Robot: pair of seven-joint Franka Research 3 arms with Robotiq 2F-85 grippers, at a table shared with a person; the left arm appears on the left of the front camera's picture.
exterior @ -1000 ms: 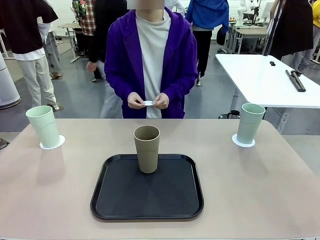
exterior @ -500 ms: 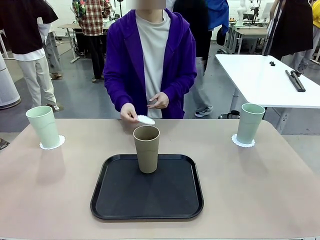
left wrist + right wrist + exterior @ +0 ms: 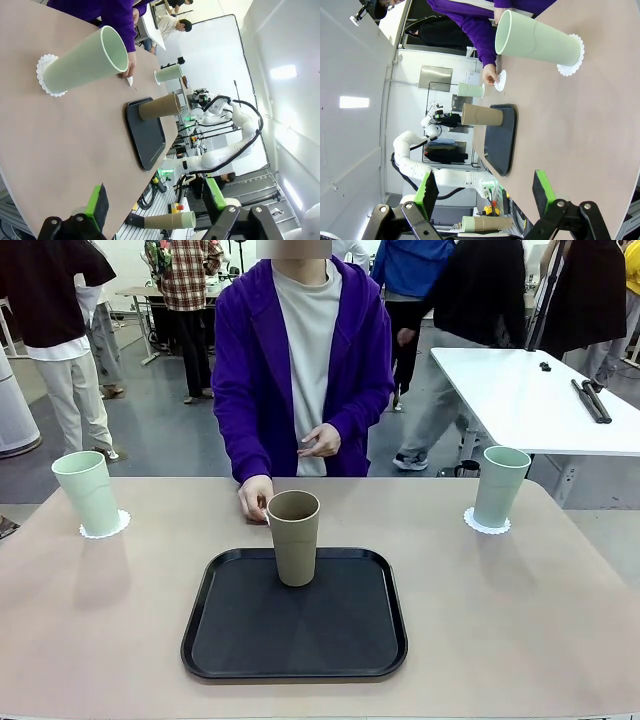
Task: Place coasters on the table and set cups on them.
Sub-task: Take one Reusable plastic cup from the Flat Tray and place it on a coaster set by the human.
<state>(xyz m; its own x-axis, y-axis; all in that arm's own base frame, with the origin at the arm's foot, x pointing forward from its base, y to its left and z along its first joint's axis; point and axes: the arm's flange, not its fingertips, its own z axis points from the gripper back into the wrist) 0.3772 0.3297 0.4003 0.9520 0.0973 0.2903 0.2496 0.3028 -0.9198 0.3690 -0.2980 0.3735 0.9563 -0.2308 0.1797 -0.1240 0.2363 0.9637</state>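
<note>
Two mint cups (image 3: 88, 490) (image 3: 500, 483) on coasters (image 3: 120, 524) (image 3: 470, 523); black tray (image 3: 240, 640) holds tan cup (image 3: 293, 537) — left claw (image 3: 155, 197), right claw (image 3: 485, 191) wide, empty.

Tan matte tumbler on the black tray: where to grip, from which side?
Probably mid-wall of the tan-brown matte tumbler, jaws level, from the robot's near side: it stands upright, tapers downward, and the person's hand rests right behind it.

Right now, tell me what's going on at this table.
The person's hand holds a white coaster against the table just behind the tan cup, which stands on the black tray. The left mint green cup and the right mint green cup already stand on coasters. The left gripper and the right gripper are open, holding nothing.
</note>
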